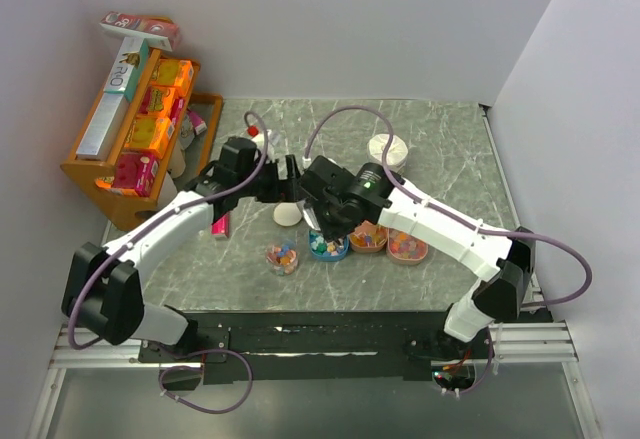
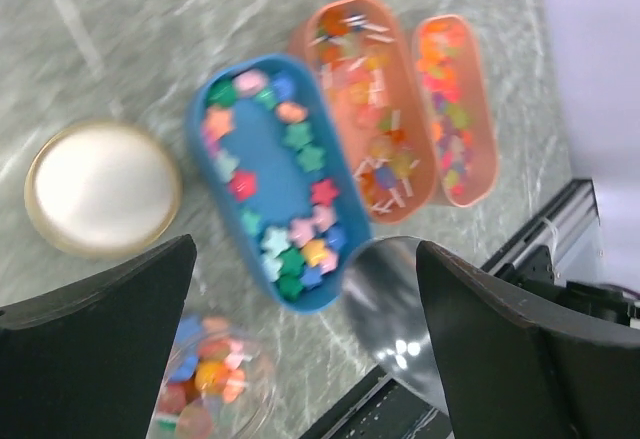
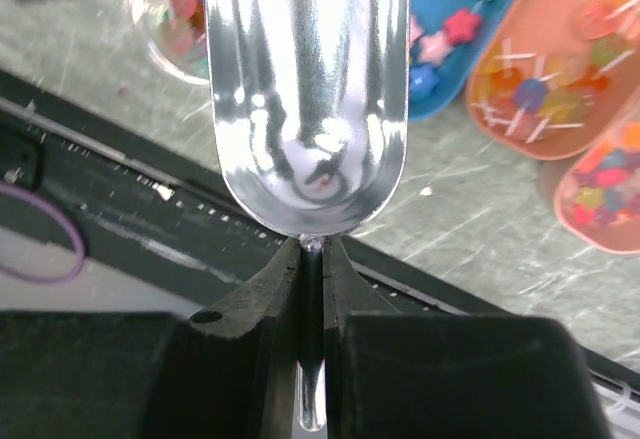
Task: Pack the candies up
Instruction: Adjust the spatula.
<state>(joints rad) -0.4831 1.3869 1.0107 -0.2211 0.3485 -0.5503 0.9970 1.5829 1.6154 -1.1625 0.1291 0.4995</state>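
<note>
The candies are tiny star-like sweets in mixed colours in a blue tray, also seen from above and in the right wrist view. More candies fill a small clear cup. My right gripper is shut on the thin handle of a shiny metal scoop, which looks empty and hangs over the table near the blue tray. The scoop's bowl shows beside my left gripper, which is open and empty above the trays.
Two orange trays of other sweets lie right of the blue one. A white round lid lies left of it. A pink packet, a wooden rack with orange boxes and a white tub are also there.
</note>
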